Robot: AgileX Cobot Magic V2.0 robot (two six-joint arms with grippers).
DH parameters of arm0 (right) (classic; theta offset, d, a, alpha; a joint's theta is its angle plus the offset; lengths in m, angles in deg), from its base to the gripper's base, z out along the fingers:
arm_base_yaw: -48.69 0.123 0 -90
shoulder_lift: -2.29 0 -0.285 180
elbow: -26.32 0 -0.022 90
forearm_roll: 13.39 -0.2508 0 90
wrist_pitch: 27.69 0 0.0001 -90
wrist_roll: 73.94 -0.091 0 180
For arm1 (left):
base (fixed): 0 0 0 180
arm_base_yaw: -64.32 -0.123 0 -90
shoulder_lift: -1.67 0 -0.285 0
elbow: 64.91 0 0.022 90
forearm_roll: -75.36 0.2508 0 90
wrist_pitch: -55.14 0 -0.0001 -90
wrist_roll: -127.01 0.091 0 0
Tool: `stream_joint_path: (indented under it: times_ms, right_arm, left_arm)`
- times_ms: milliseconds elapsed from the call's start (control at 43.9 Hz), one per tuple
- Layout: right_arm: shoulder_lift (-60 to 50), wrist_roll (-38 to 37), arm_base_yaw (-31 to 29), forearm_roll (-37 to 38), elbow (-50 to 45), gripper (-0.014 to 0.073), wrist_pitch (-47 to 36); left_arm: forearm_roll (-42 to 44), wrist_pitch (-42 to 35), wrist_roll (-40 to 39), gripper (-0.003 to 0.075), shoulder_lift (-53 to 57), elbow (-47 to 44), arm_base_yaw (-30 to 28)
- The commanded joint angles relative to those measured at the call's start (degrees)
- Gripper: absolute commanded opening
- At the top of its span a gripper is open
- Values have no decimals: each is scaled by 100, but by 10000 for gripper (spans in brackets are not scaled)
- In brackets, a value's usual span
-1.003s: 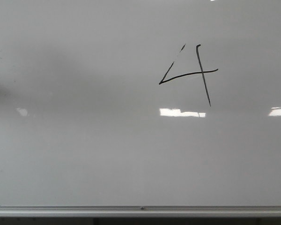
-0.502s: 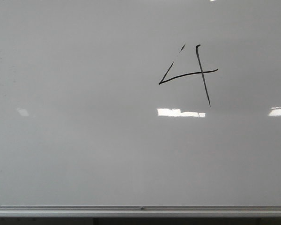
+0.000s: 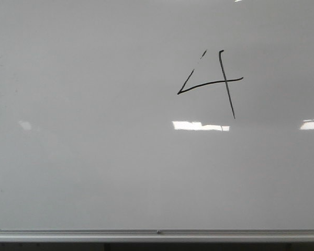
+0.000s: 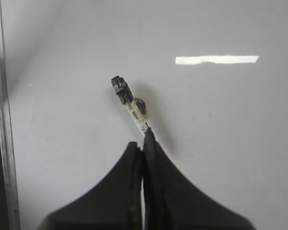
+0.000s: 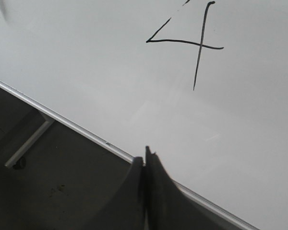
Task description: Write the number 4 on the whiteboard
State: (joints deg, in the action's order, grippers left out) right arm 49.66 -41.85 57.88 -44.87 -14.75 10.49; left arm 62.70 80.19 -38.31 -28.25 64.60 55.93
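Note:
The number 4 (image 3: 226, 81) is drawn in thin black lines on the upper right of the whiteboard (image 3: 94, 172). It also shows in the right wrist view (image 5: 200, 46). No gripper shows in the front view. My left gripper (image 4: 143, 143) is shut and empty, and a marker (image 4: 132, 105) with a white barrel and a black end lies on the bare board (image 4: 221, 143) beyond its tips. My right gripper (image 5: 145, 158) is shut and empty. It sits over the board's silver rail (image 5: 77, 127), below the 4.
The silver rail runs along the board's near edge (image 3: 157, 232) and along one side in the left wrist view (image 4: 2, 120). Beyond the rail lies a dark area with a metal support bar (image 5: 31, 139). Bright light reflections (image 3: 199, 125) lie on the board.
A dark shadow at the board's left side has faded away. The light reflection under the 4 has widened slightly to the left. The 4 is unchanged.

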Motion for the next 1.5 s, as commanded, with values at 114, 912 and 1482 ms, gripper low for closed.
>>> stream_joint_path:
  times_ms: [114,912,1482]
  right_arm:
    - [-23,-2,-38,-154,133,-62,-286]
    - [-23,-2,-38,-154,133,-62,-286]
    - [-23,-2,-38,-154,133,-62,-262]
  left_arm:
    - [-108,-440,-34,-20,171,156,17]
    - [670,-1088,-964,-20,778,-643,616]
    - [1135,-2228,-1761,-20,2336,-2762,1004]
